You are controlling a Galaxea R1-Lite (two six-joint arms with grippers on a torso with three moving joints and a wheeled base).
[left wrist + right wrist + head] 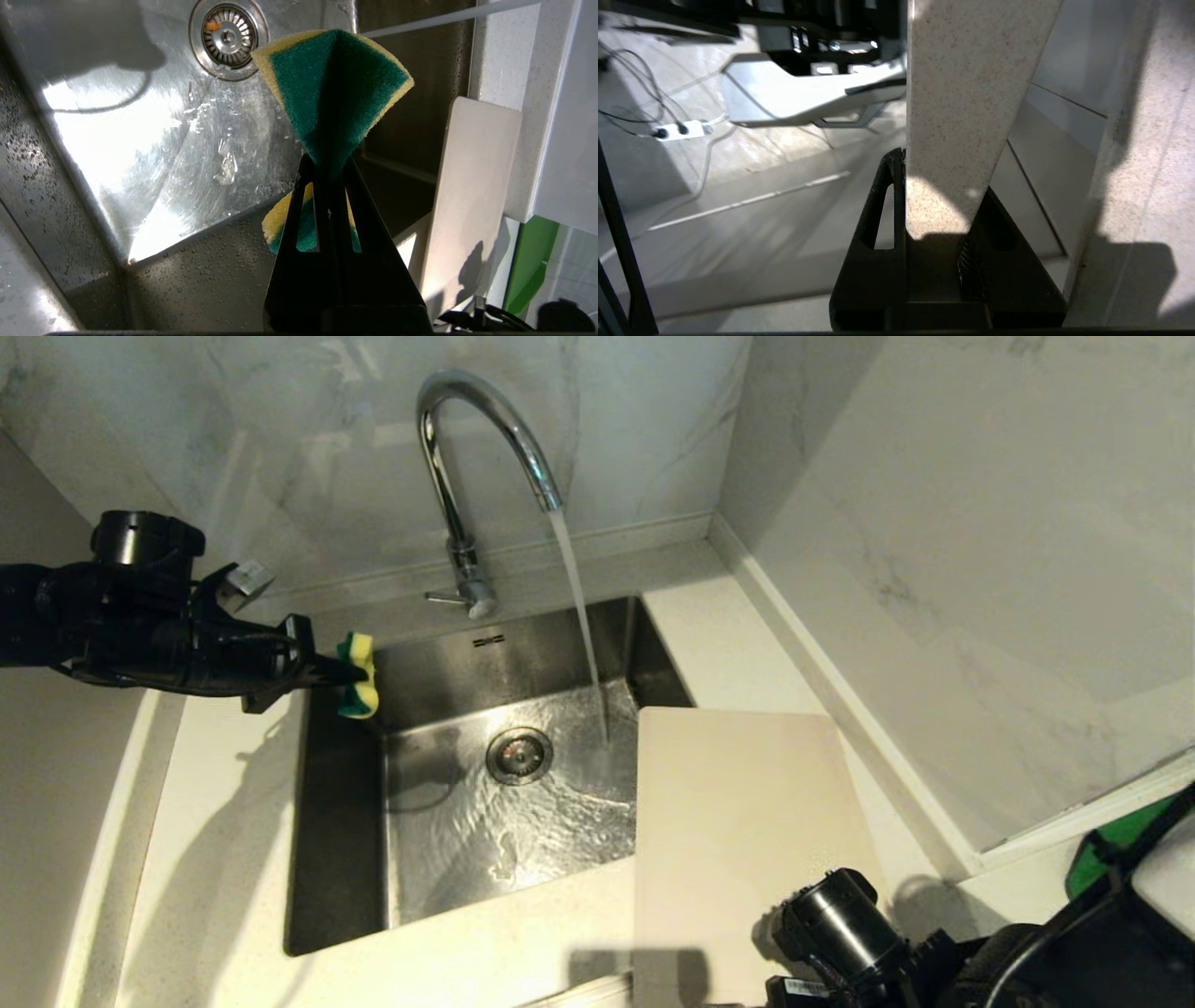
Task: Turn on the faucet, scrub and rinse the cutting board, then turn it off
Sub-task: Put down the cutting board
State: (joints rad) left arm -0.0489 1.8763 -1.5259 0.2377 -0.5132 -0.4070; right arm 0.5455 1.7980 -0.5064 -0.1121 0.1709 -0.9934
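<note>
Beside the running faucet (464, 476), my left gripper (347, 674) pinches the sponge (358, 676) ready to scrub, while my right gripper (934, 196) clamps the cutting board (738, 812) by the sink (336, 821), keeping it steady.

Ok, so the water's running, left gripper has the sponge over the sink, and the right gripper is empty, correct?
Not quite: the right gripper is shut on the cutting board, as the right wrist view shows. Water runs from the faucet, and the left gripper holds the sponge.

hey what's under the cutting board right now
The cutting board covers white countertop, and its left edge overhangs the sink. The right gripper is shut on its near edge. What lies directly beneath it is hidden.
</note>
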